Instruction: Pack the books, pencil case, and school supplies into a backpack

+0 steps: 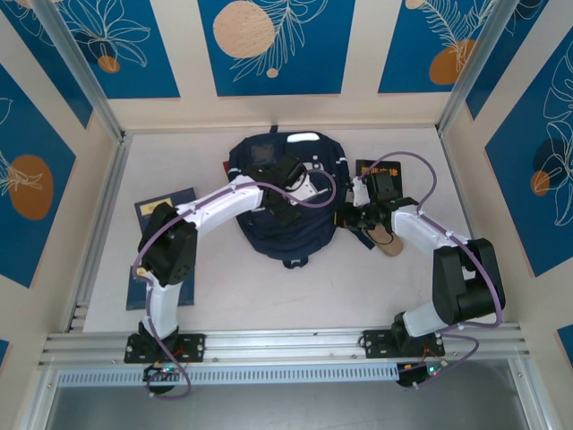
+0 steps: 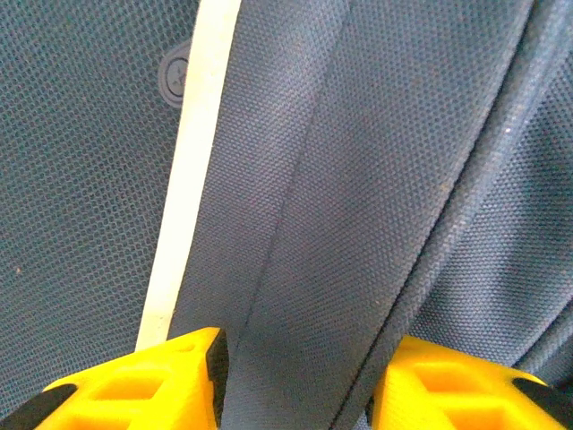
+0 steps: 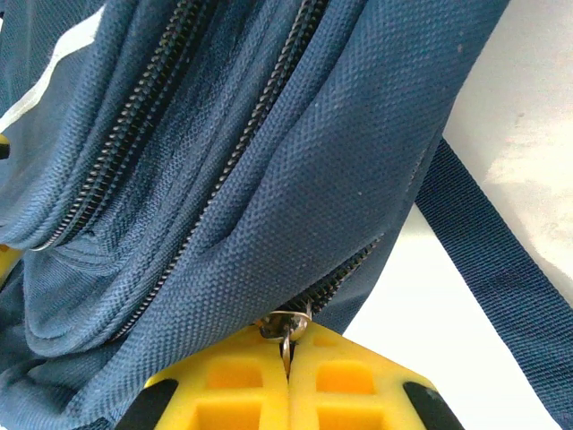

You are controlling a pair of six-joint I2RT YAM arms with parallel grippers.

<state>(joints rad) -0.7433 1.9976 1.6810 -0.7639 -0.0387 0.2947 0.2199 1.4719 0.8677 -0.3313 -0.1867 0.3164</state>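
**Backpack (image 1: 277, 237) mid-table; R gripper (image 3: 288, 354) on zip pull, L gripper (image 2: 300, 358) astride a fold**

Top view: navy backpack lies flat at centre of the table (image 1: 358, 287), w/ a white patch at its 12 o'clock end. L arm reaches over the pack's middle. R arm meets its 3 o'clock edge.

R wrist view: yellow fingers pressed together, pinching the metal zip pull (image 3: 285, 324) at the end of a zipper. Two more zips run diag. across the fabric above. A bit of white stripe (image 3: 63, 54) shows at 10 o'clock, and a loose strap (image 3: 501, 260) lies on the table at 4 o'clock.

L wrist view: fingers partly spread, a raised fabric fold filling the gap; can't tell if it's pinched. White stripe runs approx. 12 to 7 o'clock just beside the fold, w/ a round snap (image 2: 175, 76) touching its edge.

Black book (image 1: 367, 167) sits at 2 o'clock of the pack, partly under the R wrist. Its orange characters are too small to read. Dark blue book (image 1: 175, 202) sits at 9 o'clock, partly under the L arm; its small yellowish mark is unreadable. Tan object (image 1: 389, 244) lies at 4 o'clock, beside the R arm.
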